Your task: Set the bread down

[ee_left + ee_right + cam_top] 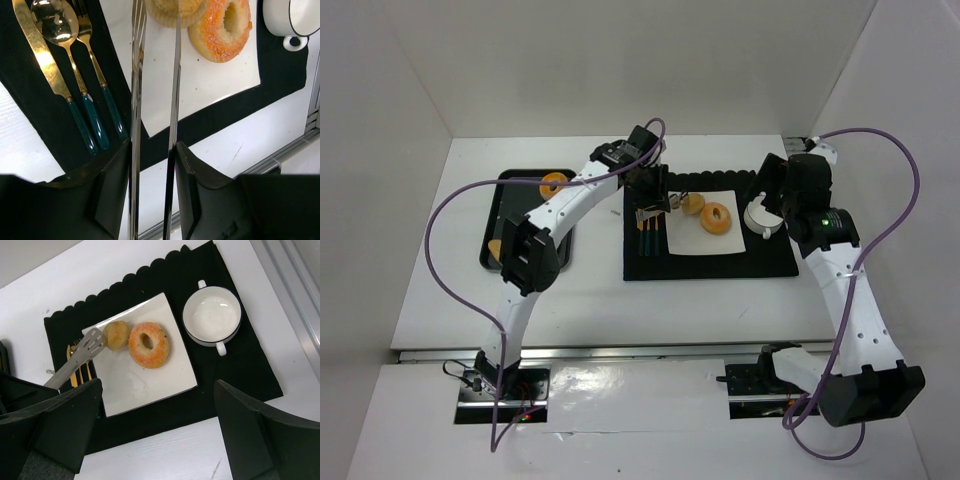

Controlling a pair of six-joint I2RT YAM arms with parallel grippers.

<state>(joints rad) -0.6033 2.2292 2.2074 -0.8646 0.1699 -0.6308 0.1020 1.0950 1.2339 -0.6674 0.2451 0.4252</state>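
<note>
Left gripper (pixel 152 155) clenched on tongs (pixel 174 75)
Bread roll (pixel 116 334) lay straight ahead, touching the tong tips, along their long axis.

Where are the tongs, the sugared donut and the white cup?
tongs (pixel 75 363), right wrist view, midway along the metal arms.
sugared donut (pixel 161 346), right wrist view, right side of the ring.
white cup (pixel 212 317), right wrist view, bare inner bottom.

- Your left arm (pixel 565 200) & right arm (pixel 855 310): white links w/ black joints.
- Purple cable (pixel 865 130) loops off each.
- Green LED (pixel 827 220) nr right wrist.
- Right end effector (pixel 157 390): matte black fingers (pixel 265 440).
</note>
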